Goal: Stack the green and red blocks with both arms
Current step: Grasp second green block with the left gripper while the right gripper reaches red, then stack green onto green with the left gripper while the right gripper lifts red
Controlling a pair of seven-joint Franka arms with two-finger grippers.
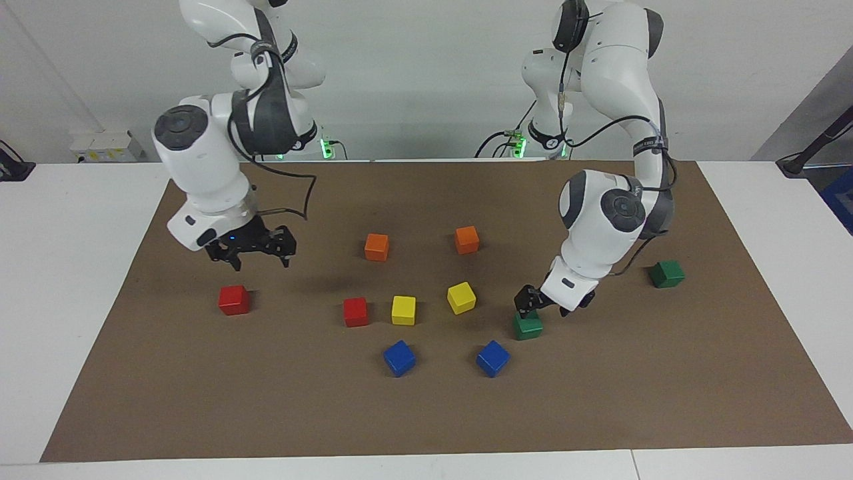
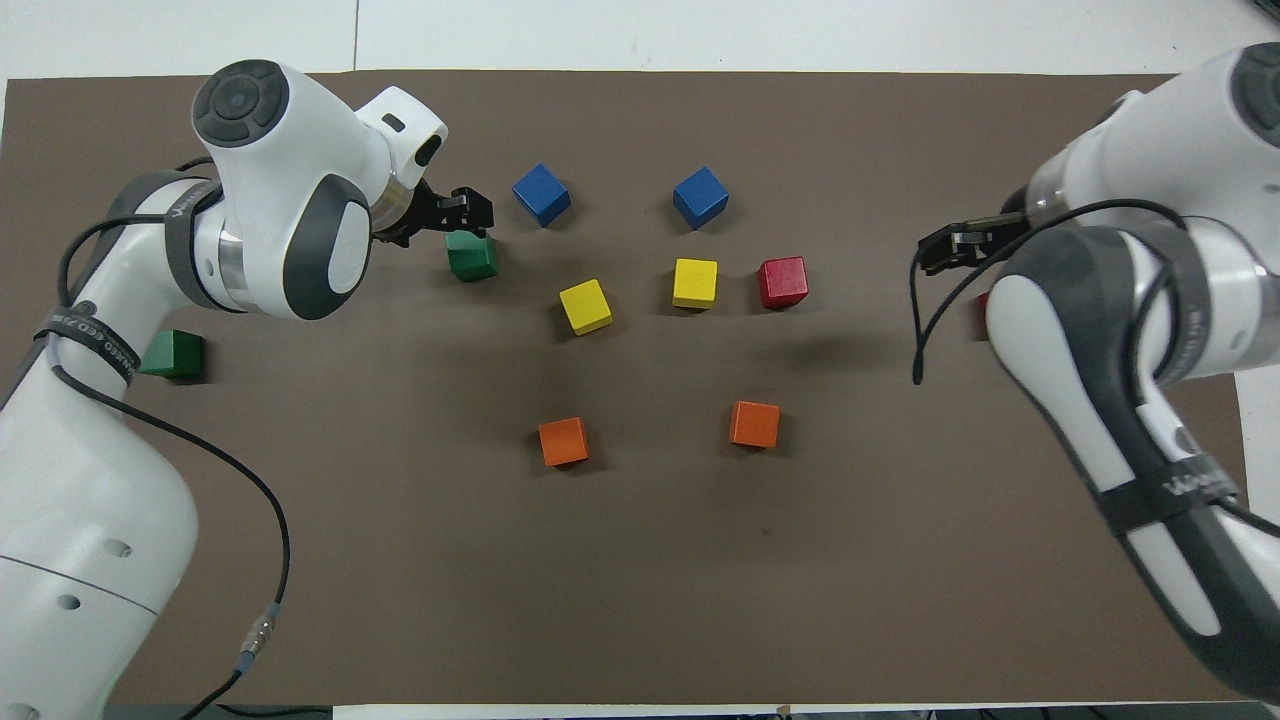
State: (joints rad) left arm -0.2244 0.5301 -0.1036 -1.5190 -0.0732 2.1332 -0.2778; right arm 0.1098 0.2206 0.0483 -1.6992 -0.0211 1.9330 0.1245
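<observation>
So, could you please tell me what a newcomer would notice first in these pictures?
Probably the left gripper, open and low over a green block near the blue cubes. Next, the right gripper, open, hangs above the mat near a lone red block at the right arm's end.

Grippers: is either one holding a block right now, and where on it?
Neither. The left gripper is open just above a green block; the right gripper hangs open, empty, above the mat.
</observation>
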